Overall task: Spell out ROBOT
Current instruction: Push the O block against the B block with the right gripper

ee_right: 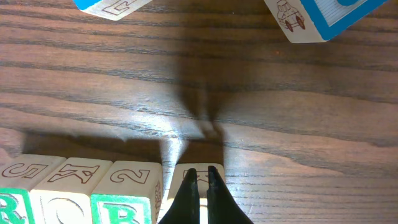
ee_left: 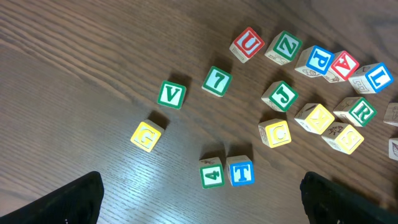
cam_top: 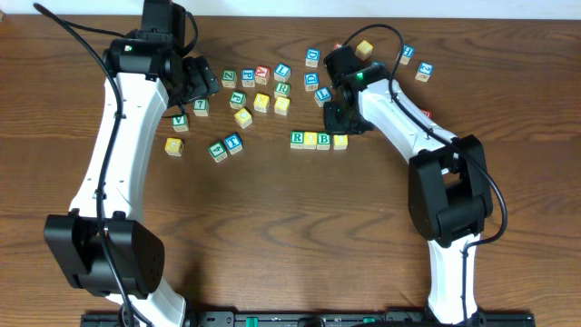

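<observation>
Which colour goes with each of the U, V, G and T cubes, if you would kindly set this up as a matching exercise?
Things:
1. U cube
2. V cube
3. G cube
4. T cube

Colours:
a. blue
b. yellow
c. red
d. green

Pairs: 1-c; 2-d; 3-b; 4-a

Robot lab setup: 2 arms (cam_top: 118,145) at wood table (cam_top: 290,227).
</observation>
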